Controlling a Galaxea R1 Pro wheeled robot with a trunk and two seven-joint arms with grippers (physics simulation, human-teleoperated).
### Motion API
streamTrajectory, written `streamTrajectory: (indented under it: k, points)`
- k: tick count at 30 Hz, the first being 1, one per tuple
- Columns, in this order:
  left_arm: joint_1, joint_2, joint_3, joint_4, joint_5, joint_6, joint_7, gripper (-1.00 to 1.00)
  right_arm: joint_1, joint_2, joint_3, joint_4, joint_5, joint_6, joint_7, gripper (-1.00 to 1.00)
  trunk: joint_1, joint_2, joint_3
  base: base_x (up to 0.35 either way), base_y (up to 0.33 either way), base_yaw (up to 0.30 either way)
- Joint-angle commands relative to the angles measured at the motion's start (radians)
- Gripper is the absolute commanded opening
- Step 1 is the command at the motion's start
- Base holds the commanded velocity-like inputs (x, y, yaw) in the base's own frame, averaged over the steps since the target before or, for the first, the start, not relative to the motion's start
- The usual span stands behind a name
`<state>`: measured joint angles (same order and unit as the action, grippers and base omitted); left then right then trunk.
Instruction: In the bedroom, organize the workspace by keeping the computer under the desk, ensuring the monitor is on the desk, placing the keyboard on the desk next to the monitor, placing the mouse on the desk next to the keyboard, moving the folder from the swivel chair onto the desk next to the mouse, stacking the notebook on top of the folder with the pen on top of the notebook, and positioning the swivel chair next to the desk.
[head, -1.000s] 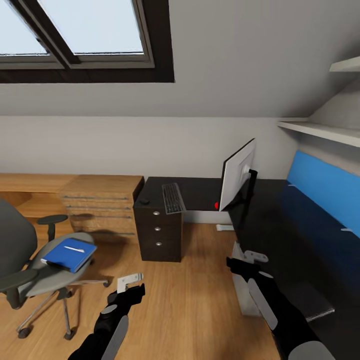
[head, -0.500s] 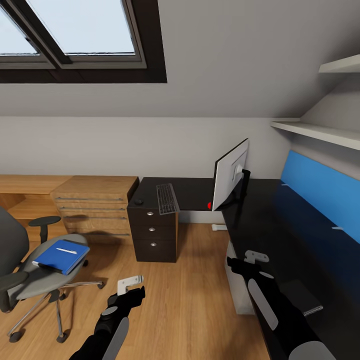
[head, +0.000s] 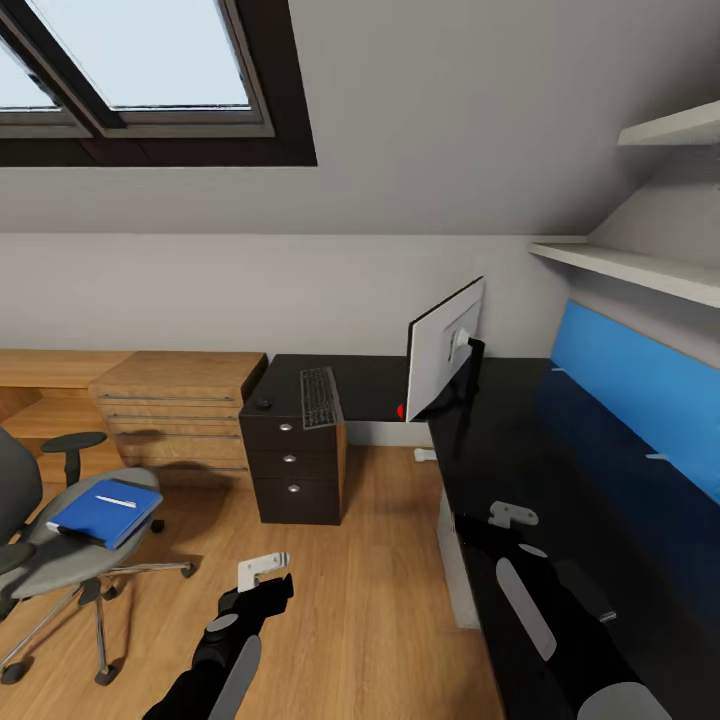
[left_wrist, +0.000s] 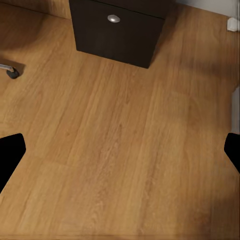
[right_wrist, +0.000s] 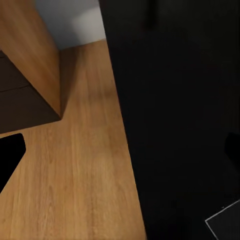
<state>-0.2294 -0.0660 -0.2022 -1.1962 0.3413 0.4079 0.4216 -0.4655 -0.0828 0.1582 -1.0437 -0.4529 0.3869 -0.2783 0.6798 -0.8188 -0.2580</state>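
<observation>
The black desk (head: 540, 470) with its blue back panel runs along the right and back. On it the monitor (head: 445, 345) stands edge-on, with the keyboard (head: 320, 396) and the small dark mouse (head: 262, 404) over the drawer unit (left_wrist: 117, 30). A pale computer (head: 456, 560) edge shows under the desk. The blue folder (head: 105, 511) lies on the swivel chair (head: 60, 560) at the left, the pen (head: 115, 501) on top. The dark notebook is partly in view on the desk near my right gripper. My left gripper (head: 262, 570) hangs open over the floor. My right gripper (head: 505, 517) is open at the desk's front edge.
A light wooden counter with bar-handled drawers (head: 175, 405) stands left of the desk. Wall shelves (head: 620, 265) hang above the blue panel, and a skylight (head: 130, 60) is at the upper left. Wood floor (head: 380, 560) lies between chair and desk.
The whole picture has slid leftward, so the camera has turned or moved right. Both arms keep the same pose, and nothing on the desk or chair has shifted.
</observation>
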Motion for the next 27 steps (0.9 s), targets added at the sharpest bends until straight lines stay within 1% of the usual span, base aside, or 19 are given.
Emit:
streamTrajectory:
  k: [1,5,8,9,11,13,15,16,17,19,20,21,22,24,25,27]
  points:
    - [-0.001,-0.002,-0.002,-0.001,0.010,0.002,0.009,1.00,-0.001,-0.002,0.004,-0.001,-0.010,0.002,-0.010,1.00,0.000,-0.001,-0.001,0.000,-0.312,0.000]
    - [-0.001,-0.007,-0.002,0.003,0.009,0.002,0.009,1.00,-0.001,-0.002,0.004,-0.001,-0.010,0.000,-0.009,1.00,0.000,-0.001,-0.001,0.000,-0.305,0.000]
    - [-0.001,-0.009,-0.002,0.004,0.008,0.000,0.010,1.00,-0.001,-0.004,0.004,0.001,-0.009,-0.014,-0.009,1.00,0.000,-0.001,-0.001,0.000,-0.181,0.000]
    - [-0.001,-0.010,-0.002,0.004,0.007,0.000,0.011,1.00,-0.001,-0.010,0.004,0.003,-0.008,-0.040,-0.009,1.00,0.000,-0.001,-0.001,0.000,-0.073,0.000]
    - [-0.001,-0.011,-0.002,0.004,0.007,-0.001,0.011,1.00,-0.001,-0.016,0.005,0.008,-0.008,-0.060,-0.009,1.00,0.000,-0.001,-0.001,0.000,-0.052,0.000]
    - [-0.001,-0.012,-0.002,0.004,0.007,-0.001,0.011,1.00,-0.001,-0.026,0.006,0.033,-0.007,-0.088,-0.009,1.00,0.000,-0.001,-0.001,0.000,-0.024,0.000]
    - [-0.001,-0.012,-0.002,0.004,0.006,-0.002,0.011,1.00,-0.001,-0.030,0.006,0.055,0.001,-0.106,-0.009,1.00,0.000,-0.001,-0.001,0.000,-0.011,0.000]
    - [-0.001,-0.012,-0.002,0.004,0.006,-0.002,0.011,1.00,-0.001,-0.032,0.006,0.061,0.010,-0.115,-0.010,1.00,0.000,-0.001,-0.001,0.000,-0.008,0.000]
    - [-0.001,-0.012,-0.004,0.004,0.006,-0.002,0.011,1.00,-0.002,-0.037,0.005,0.071,0.039,-0.140,-0.010,1.00,0.000,-0.001,-0.001,0.000,-0.005,0.000]
    - [-0.001,-0.012,-0.009,0.004,0.006,-0.003,0.011,1.00,-0.002,-0.047,0.003,0.082,0.080,-0.172,-0.010,1.00,0.000,-0.001,-0.001,0.000,-0.004,0.000]
    - [-0.001,-0.012,-0.017,0.004,0.006,-0.003,0.012,1.00,-0.003,-0.058,0.002,0.101,0.123,-0.204,-0.010,1.00,0.000,-0.001,-0.001,0.000,-0.002,0.000]
    - [-0.001,-0.012,-0.020,0.004,0.006,-0.003,0.012,1.00,-0.003,-0.063,0.001,0.114,0.141,-0.219,-0.010,1.00,0.000,-0.001,-0.001,0.000,-0.002,0.000]
    - [-0.001,-0.012,-0.029,0.004,0.005,-0.004,0.013,1.00,-0.007,-0.075,-0.001,0.180,0.189,-0.266,-0.010,1.00,0.000,-0.001,-0.001,0.000,0.000,0.000]
    - [-0.001,-0.012,-0.032,0.005,0.005,-0.005,0.013,1.00,-0.011,-0.078,-0.001,0.222,0.201,-0.286,-0.009,1.00,0.000,-0.001,-0.001,0.000,0.000,0.000]
    - [-0.001,-0.012,-0.034,0.005,0.005,-0.005,0.014,1.00,-0.022,-0.081,-0.001,0.268,0.209,-0.306,-0.007,1.00,0.000,-0.001,-0.001,0.000,0.000,0.000]
    - [-0.001,-0.012,-0.036,0.005,0.005,-0.005,0.014,1.00,-0.041,-0.083,-0.001,0.317,0.215,-0.330,-0.006,1.00,0.000,-0.001,-0.001,0.000,0.000,0.000]
